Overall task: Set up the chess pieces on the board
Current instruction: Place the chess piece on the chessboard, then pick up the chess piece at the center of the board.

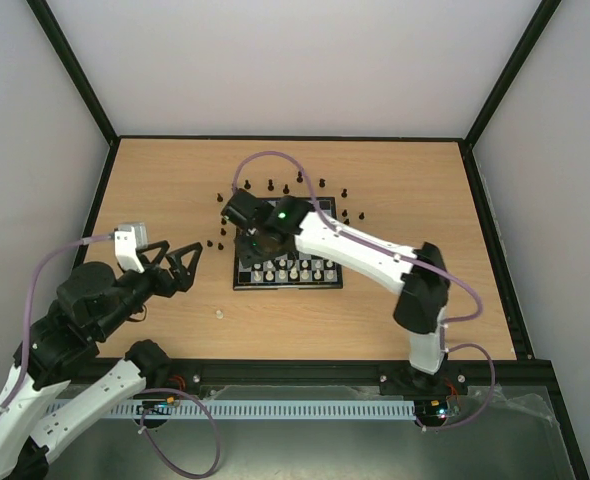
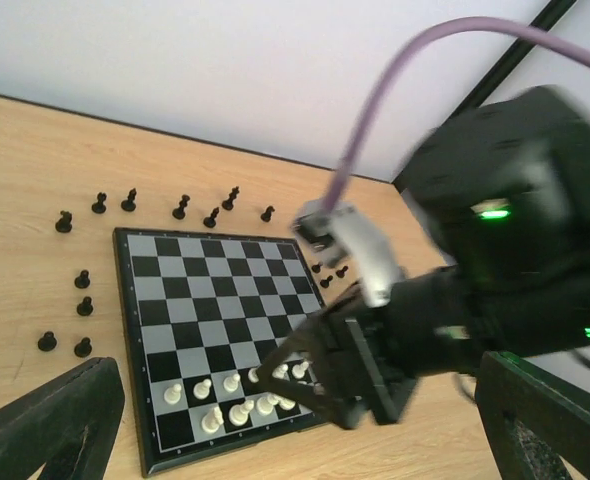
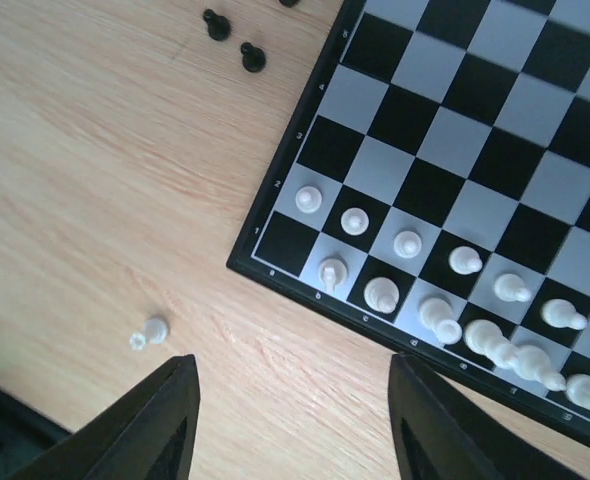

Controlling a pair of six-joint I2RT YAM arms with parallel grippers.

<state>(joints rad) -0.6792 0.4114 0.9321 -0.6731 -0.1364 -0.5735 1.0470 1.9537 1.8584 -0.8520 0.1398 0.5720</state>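
Right gripper (image 3: pixel 293 380), jaws parted and empty, beside the board (image 3: pixel 445 140); the stray white piece (image 3: pixel 151 332) lying on the table wants a low, centred pinch.

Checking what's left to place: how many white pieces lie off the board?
1. A lone white piece sits on the table, just off the near left corner of the board. The right arm may hide others.

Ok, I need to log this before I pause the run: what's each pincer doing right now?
Left pincer: open, holding nothing.
Right pincer: open, holding nothing.
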